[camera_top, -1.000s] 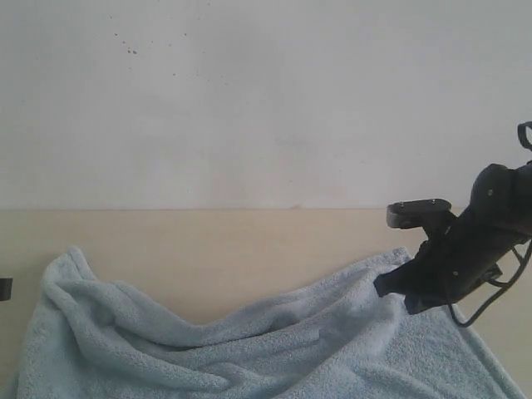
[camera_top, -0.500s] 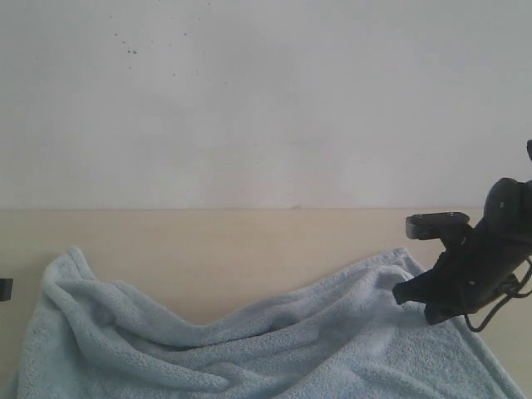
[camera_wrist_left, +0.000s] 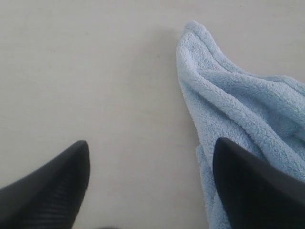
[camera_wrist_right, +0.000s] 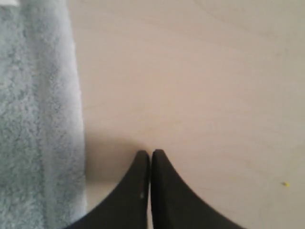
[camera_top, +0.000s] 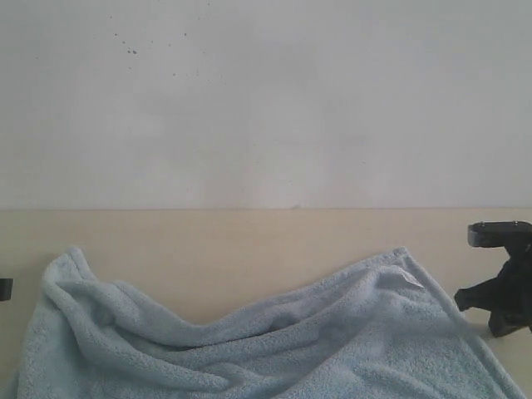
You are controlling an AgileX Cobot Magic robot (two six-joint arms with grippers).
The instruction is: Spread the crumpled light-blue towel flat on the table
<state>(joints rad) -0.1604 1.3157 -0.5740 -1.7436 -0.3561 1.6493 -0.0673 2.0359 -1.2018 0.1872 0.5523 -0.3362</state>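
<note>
Just beside the right pincer (camera_wrist_right: 151,155), towel (camera_wrist_right: 38,119)

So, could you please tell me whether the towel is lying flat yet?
Not flat: the towel is rumpled, with thick raised folds running across its left side and middle.

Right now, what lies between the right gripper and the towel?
Only bare table: in the right wrist view, a strip of it separates the shut right gripper from the towel.

Low exterior faces wall (camera_top: 266,100); wrist cameras overlook towel (camera_top: 249,349).
</note>
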